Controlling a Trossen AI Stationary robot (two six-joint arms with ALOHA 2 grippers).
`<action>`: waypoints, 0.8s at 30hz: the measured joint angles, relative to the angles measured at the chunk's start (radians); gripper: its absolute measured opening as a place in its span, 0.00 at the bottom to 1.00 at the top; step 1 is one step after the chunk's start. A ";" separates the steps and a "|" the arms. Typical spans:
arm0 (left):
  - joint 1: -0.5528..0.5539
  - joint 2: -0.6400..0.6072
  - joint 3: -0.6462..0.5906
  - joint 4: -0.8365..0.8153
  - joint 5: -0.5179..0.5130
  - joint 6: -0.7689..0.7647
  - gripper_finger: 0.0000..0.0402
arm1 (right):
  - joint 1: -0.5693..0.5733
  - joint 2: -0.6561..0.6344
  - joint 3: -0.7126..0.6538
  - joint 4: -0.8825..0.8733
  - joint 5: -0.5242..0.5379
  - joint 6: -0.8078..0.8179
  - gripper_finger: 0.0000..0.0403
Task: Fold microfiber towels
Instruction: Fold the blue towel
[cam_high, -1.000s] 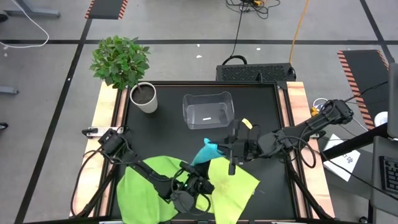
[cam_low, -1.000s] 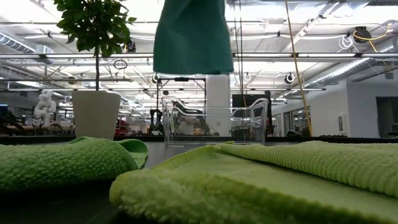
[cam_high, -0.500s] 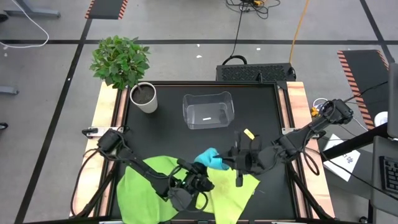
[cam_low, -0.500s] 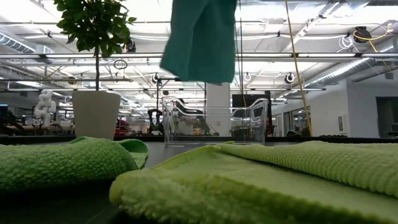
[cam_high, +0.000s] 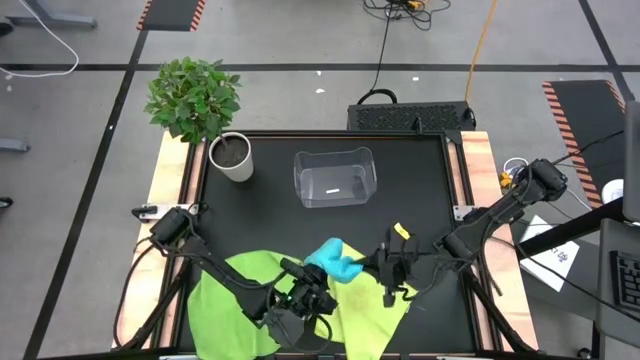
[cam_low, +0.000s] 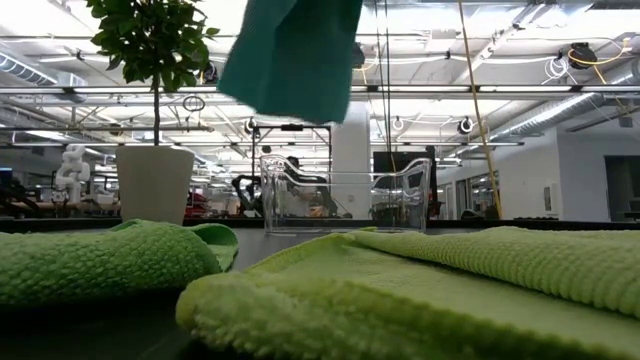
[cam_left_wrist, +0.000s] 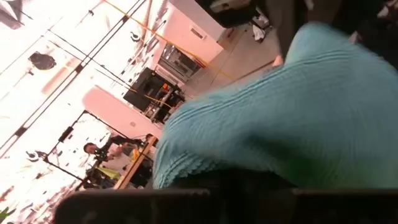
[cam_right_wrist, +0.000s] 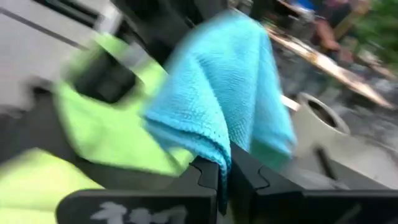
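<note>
1. High view first: we have the blue towel (cam_high: 335, 263) up in the air near the front middle of the surface (cam_high: 420, 190), held up by our right claw alone.
2. Our right claw (cam_high: 372, 268) sits at the towel's right end. In the right wrist view its fingers are pressed together on a bunched corner of the cloth, and the rest drapes away from them.
3. Our left claw (cam_high: 312, 290) is just below and left of the towel in the high view. The left wrist view is filled with blue cloth right at the fingers, and we read that claw as not yet gripping it.
4. The relation that matters: the towel's long axis runs roughly left to right between the two claws, and only the right one holds it, with the left one close by.
5. Low view: the towel hangs from the top of the frame, its lower edge slanted and well clear of the surface.
6. Under it lie the green towel (cam_high: 225, 300) on the left and the yellow-green towel (cam_high: 375, 305) on the right, with the bin (cam_high: 334, 177) and the plant pot (cam_high: 232, 157) further back.
7. We judge that, once the left claw grips it too, spreading the claws apart along that axis would pull the cloth flat before it goes down.
</note>
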 joint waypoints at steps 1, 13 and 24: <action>0.005 0.000 -0.009 -0.014 0.001 -0.020 0.04 | -0.001 0.000 -0.031 0.027 0.045 -0.003 0.01; 0.190 -0.244 -0.349 -0.244 0.428 -0.496 0.01 | -0.049 -0.054 -0.176 0.079 0.170 0.010 0.01; 0.219 -0.325 -0.603 -0.043 0.770 -0.633 0.07 | -0.058 -0.079 -0.343 0.074 0.198 0.240 0.01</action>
